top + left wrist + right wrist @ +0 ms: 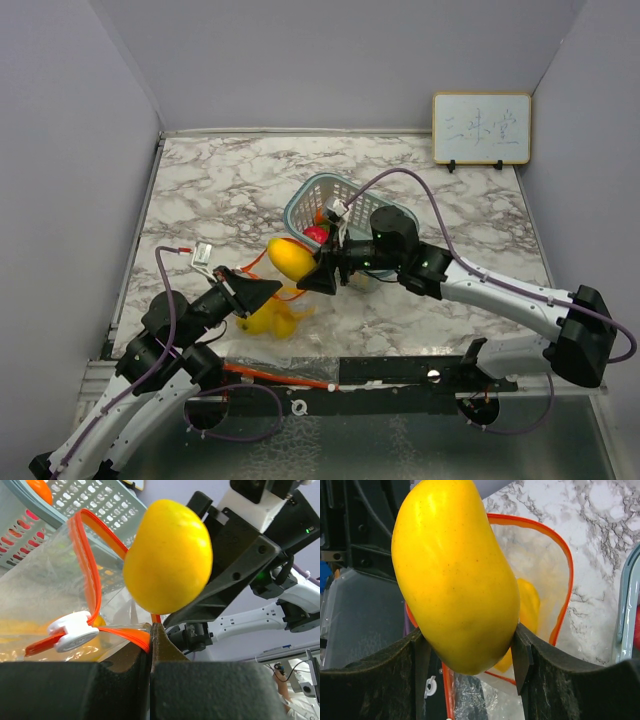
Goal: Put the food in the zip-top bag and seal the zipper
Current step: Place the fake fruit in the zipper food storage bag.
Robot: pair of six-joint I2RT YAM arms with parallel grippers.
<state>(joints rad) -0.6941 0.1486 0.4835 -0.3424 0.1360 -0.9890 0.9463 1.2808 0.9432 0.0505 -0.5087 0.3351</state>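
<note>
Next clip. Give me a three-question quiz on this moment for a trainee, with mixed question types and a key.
1. True or false: the right gripper is empty.
2. What does the left gripper pinch? A) the teal basket B) the zip-top bag at its zipper C) a purple cable
3. In one word: what colour is the piece of food already inside the bag?

Key
1. False: it is shut on a yellow fruit.
2. B.
3. Yellow.
</note>
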